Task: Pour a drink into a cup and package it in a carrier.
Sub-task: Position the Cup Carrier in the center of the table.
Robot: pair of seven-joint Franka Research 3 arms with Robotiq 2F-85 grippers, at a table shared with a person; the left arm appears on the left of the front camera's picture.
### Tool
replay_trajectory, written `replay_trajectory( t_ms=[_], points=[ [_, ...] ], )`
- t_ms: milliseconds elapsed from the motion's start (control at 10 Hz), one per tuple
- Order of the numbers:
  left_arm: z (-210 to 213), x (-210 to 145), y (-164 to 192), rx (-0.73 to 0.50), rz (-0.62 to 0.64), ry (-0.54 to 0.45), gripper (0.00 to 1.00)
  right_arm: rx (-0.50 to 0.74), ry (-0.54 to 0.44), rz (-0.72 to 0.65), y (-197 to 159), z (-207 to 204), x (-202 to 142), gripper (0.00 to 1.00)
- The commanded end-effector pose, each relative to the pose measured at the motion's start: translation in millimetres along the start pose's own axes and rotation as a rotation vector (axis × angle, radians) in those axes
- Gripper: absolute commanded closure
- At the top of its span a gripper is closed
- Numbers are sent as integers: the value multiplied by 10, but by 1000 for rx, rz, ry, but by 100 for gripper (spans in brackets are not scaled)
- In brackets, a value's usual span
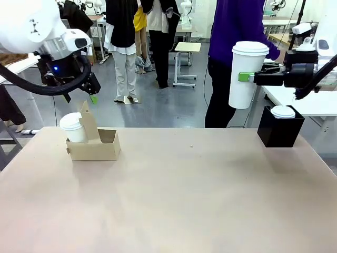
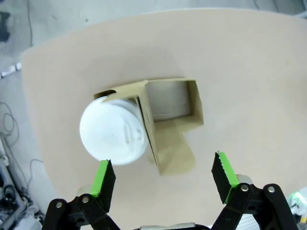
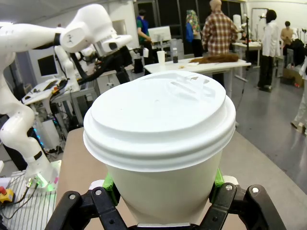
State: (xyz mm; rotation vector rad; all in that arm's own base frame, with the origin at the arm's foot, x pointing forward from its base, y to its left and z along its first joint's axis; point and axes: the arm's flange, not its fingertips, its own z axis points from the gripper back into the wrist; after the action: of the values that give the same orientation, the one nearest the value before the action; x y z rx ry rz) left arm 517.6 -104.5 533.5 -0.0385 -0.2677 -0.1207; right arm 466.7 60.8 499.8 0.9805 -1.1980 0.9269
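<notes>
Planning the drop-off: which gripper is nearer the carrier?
Left. The left gripper hovers open above the carrier; the right gripper holds a lidded cup aloft at the table's right side.

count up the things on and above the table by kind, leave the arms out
brown cardboard carrier: 1
lidded white paper cups: 2, the held cup and the cup in the carrier's slot
black box: 1
white lid at the top of the black box: 1
total: 5
</notes>
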Motion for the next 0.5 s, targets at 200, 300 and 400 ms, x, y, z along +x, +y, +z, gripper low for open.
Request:
replay_trajectory(
  t_ms=[200, 300, 400],
  points=[
    [-229, 182, -22, 43, 66, 26, 0, 2, -3, 7, 21, -3, 44, 19],
    [-255, 190, 5, 63, 90, 33, 58, 2, -3, 7, 21, -3, 44, 19],
    [-275, 201, -2, 66, 99, 39, 59, 2, -3, 7, 21, -3, 44, 19]
  ],
)
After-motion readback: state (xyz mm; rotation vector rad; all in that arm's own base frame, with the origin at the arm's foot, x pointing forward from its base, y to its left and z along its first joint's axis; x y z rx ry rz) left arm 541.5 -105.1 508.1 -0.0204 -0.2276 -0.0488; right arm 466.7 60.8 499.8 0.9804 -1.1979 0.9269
